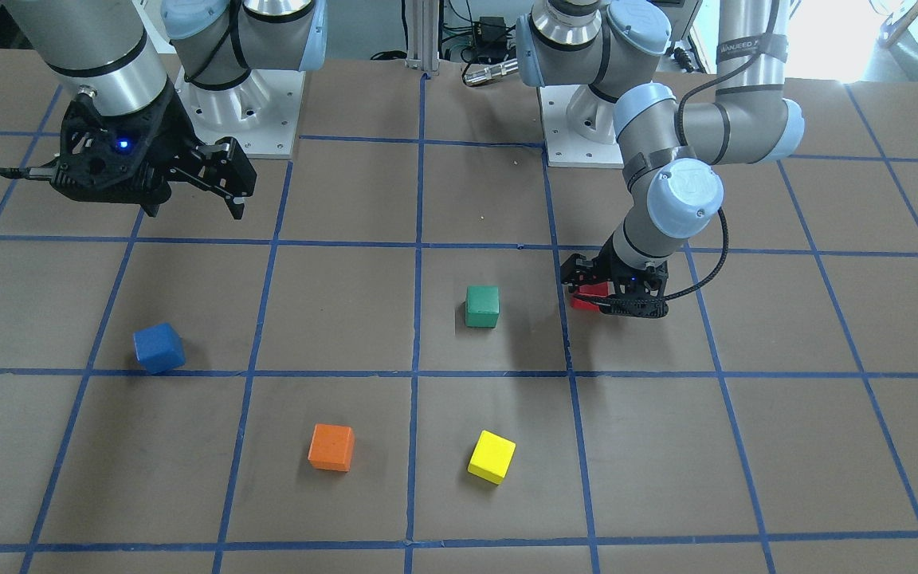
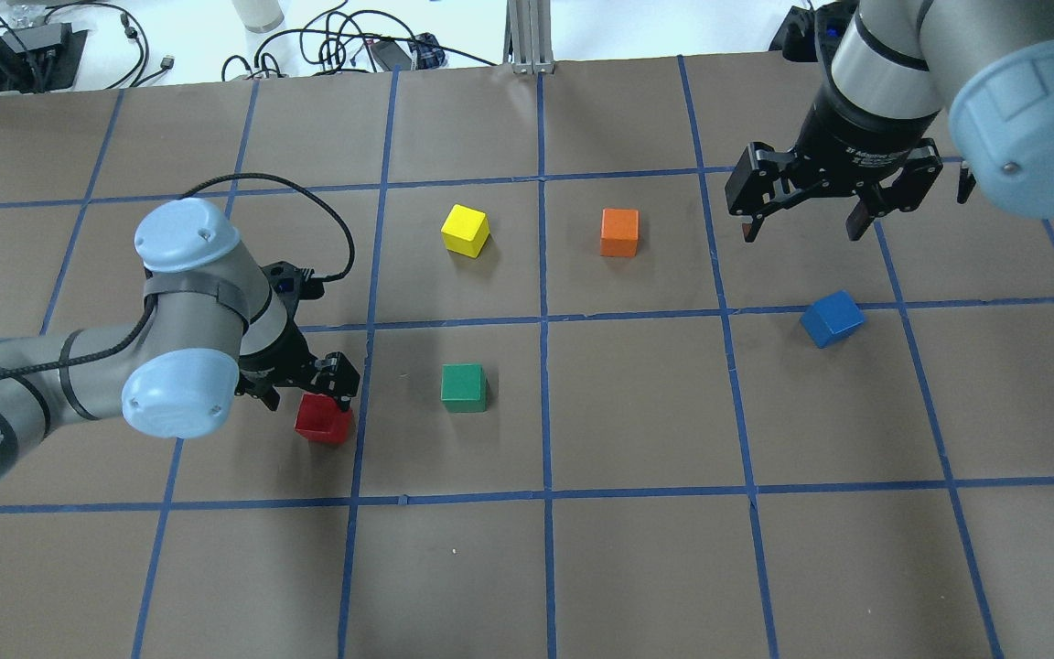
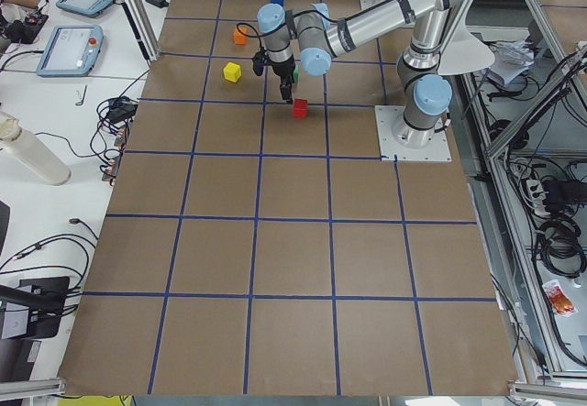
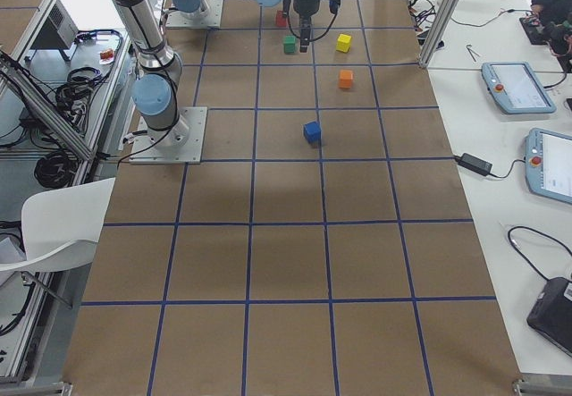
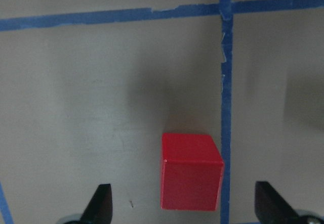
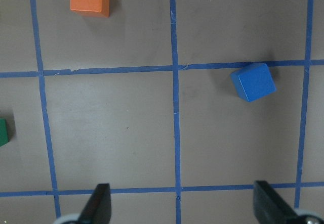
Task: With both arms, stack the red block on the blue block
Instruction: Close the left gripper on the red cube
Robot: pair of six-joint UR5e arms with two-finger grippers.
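Observation:
The red block point(image 2: 324, 423) sits on the table at the left, beside a blue tape line. My left gripper point(image 2: 307, 400) is low over it and open, with a finger on each side and not touching. In the left wrist view the red block point(image 5: 191, 178) lies between the spread fingertips point(image 5: 101, 204). The blue block point(image 2: 832, 318) sits turned at an angle on the right, on a tape line. My right gripper point(image 2: 801, 224) is open and empty, held high and beyond the blue block. The right wrist view shows the blue block point(image 6: 253, 82) ahead and to the right.
A green cube point(image 2: 464, 387) stands just right of the red block. A yellow cube point(image 2: 466, 230) and an orange cube point(image 2: 619, 232) stand farther out, near the middle. The brown table point(image 2: 637, 549) carries a grid of blue tape lines.

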